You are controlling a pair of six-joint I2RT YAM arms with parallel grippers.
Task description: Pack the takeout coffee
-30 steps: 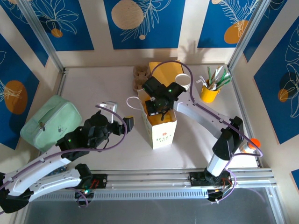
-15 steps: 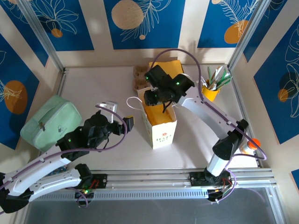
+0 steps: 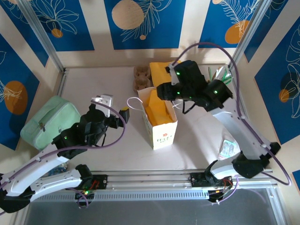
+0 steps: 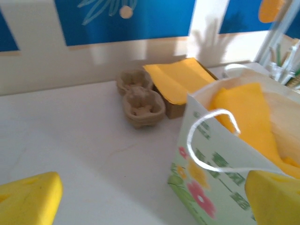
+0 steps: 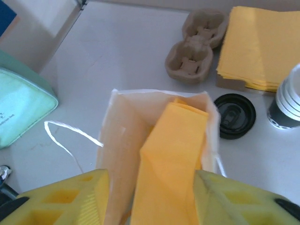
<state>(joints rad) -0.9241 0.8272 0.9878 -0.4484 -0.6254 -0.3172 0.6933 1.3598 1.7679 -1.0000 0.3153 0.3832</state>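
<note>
Above the desk (image 3: 93,84), the right pincer (image 5: 150,192) hangs spread over a thin white paper bag (image 5: 123,136) with string handles. A folded yellow sheet (image 5: 171,154) masks its inside, so whether the coffee cup sits there I cannot tell. Beside it lie a moulded pulp tray (image 5: 197,44) and a glossy round black lid (image 5: 234,116). The left pincer (image 4: 150,201) gapes wide, empty.

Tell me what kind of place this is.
Probably a mock café takeout station on a lab table: a paper bag, pulp cup carriers, a napkin stack and a loose cup lid.
</note>
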